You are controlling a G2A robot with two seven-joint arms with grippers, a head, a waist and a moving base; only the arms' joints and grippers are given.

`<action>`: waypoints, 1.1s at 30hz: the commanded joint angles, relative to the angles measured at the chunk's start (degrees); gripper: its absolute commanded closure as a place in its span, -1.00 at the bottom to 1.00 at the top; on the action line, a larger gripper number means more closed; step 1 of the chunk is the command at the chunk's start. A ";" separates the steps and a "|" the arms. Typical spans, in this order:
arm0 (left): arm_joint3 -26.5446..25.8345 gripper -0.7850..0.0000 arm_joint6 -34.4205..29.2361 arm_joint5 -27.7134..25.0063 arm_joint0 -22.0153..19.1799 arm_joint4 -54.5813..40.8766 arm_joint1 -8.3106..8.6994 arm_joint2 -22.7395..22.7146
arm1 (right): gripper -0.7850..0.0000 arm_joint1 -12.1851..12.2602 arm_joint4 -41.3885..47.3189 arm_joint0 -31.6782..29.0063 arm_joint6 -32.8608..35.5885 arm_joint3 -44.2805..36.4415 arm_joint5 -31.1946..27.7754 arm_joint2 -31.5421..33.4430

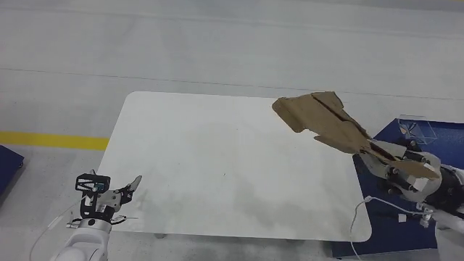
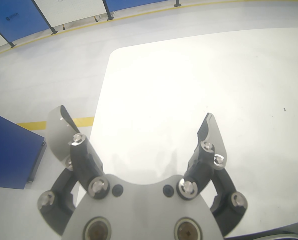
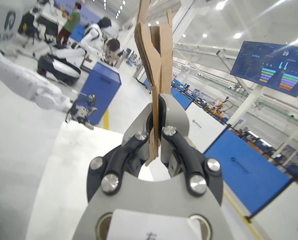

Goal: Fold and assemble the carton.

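Note:
The flat brown carton [image 1: 330,122] hangs in the air over the white table's [image 1: 217,167] far right corner, slanting up away from the right edge. My right gripper [image 1: 373,148] is shut on its near end; in the right wrist view the folded carton [image 3: 152,58] stands edge-on, pinched between the fingers [image 3: 175,116] of that gripper [image 3: 157,101]. My left gripper [image 1: 125,190] sits open and empty at the table's near left corner, and in its own wrist view the left gripper [image 2: 136,116] holds its fingers [image 2: 210,128] wide apart above the bare tabletop [image 2: 189,76].
A blue cabinet [image 1: 420,152] with a clear plastic box [image 1: 416,127] stands just off the table's right edge. Another blue cabinet [image 2: 11,148] stands on the floor beside the table's left edge. A yellow floor line [image 1: 51,141] runs left of the table.

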 commanded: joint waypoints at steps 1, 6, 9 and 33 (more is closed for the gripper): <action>0.00 -1.00 0.00 0.00 0.00 0.00 0.00 0.00 | 1.00 1.64 16.70 1.10 9.35 2.55 -0.01 -4.64; 0.00 -1.00 0.00 0.00 0.00 0.00 0.00 0.00 | 1.00 4.82 48.72 4.85 29.18 9.54 -0.01 -16.58; 0.00 -1.00 0.00 0.00 0.00 0.00 0.00 0.00 | 1.00 6.15 68.22 8.16 42.56 14.09 -0.01 -23.84; 0.00 -1.00 0.00 0.00 0.00 0.00 0.00 0.00 | 1.00 6.44 104.61 13.44 66.32 20.60 7.51 -35.55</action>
